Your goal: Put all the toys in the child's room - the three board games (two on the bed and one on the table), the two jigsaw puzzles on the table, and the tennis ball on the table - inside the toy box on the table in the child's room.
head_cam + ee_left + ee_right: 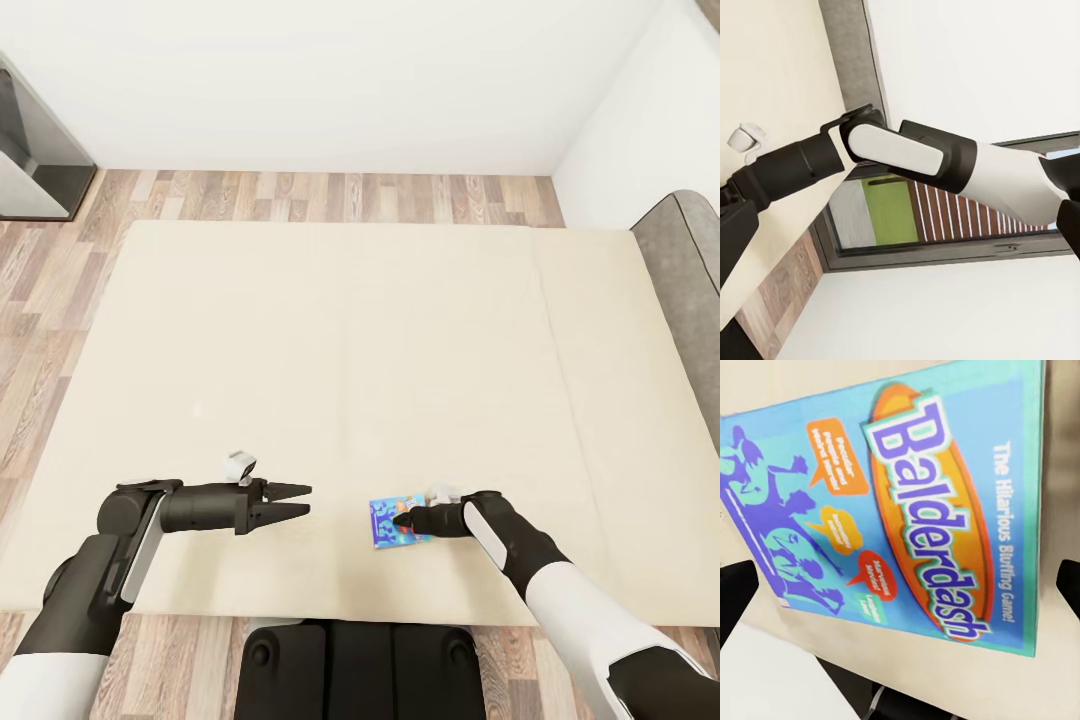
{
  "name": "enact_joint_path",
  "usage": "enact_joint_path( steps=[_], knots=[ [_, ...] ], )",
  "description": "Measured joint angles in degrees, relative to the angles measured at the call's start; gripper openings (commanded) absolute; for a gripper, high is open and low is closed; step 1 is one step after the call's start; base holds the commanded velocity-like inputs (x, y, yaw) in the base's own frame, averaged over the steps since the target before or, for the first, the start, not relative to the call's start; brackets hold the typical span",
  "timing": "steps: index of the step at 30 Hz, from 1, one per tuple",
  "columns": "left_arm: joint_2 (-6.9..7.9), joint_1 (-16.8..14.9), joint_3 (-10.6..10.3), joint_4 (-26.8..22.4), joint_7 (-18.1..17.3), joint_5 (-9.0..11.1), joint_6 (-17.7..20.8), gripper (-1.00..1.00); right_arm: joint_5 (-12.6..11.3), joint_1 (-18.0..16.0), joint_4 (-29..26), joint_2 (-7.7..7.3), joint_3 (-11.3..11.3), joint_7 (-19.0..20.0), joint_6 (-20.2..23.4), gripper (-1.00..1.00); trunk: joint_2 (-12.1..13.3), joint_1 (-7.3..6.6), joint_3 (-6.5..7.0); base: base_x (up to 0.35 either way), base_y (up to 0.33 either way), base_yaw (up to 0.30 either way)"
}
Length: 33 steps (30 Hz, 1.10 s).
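A small blue board game (385, 524) lettered Balderdash lies flat on the beige mattress of the bed (350, 330), near its front edge. My right gripper (403, 520) hovers low over the box, open; in the right wrist view the box (900, 517) lies between the two spread dark fingertips (735, 592). To the left of the box, my left gripper (292, 502) is held open above bare mattress, holding nothing. The right arm (907, 154) crosses the left wrist view.
The grey headboard (690, 290) runs along the bed's right side. Wood-plank floor (330, 195) lies beyond the bed below a white wall. A grey-framed fixture (35, 150) stands at the back left. My dark base (350, 665) sits against the bed's front edge.
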Motion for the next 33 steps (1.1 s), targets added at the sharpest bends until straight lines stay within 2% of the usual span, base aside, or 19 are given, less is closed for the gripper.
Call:
enact_joint_path(
  steps=[33],
  knots=[
    [0.03,0.0,-0.1,0.0,0.0,0.0,0.0,1.0,0.0,0.0,-0.1,0.22,-0.2,0.1,-3.1,1.0,0.0,0.0,-0.36,0.0,0.0,0.0]
  ],
)
